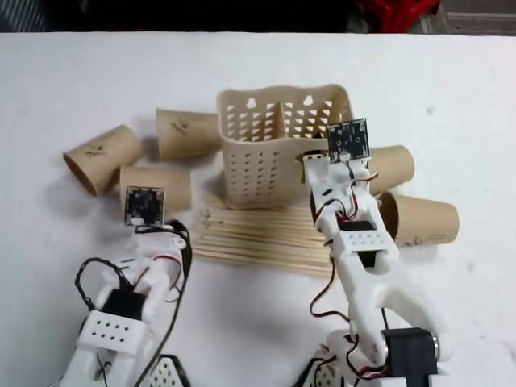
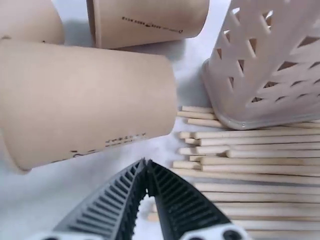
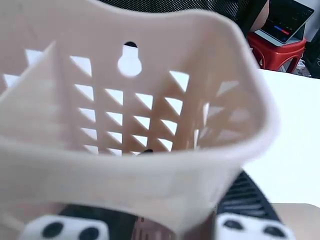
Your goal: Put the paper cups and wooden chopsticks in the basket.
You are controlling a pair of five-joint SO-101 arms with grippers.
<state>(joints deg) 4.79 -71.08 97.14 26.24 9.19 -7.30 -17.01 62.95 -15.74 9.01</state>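
A beige lattice basket (image 1: pixel 278 141) with a divider stands at mid-table. Wooden chopsticks (image 1: pixel 266 234) lie in a flat pile in front of it. Three paper cups lie on their sides left of the basket: one far left (image 1: pixel 101 157), one beside the basket (image 1: pixel 187 133), one nearer me (image 1: pixel 165 185). Two more lie on the right (image 1: pixel 393 165) (image 1: pixel 421 219). My left gripper (image 2: pixel 146 172) is shut and empty, just short of the near cup (image 2: pixel 85 100), with chopstick ends (image 2: pixel 240 165) beside it. My right gripper (image 1: pixel 322 165) sits against the basket's right front corner, close to the rim (image 3: pixel 150 165).
The two arm bases and their cables (image 1: pixel 173 266) take up the front of the white table (image 1: pixel 451 97). Bare table lies behind and to the far right of the basket. A red stool (image 3: pixel 277 50) stands beyond the table's far edge.
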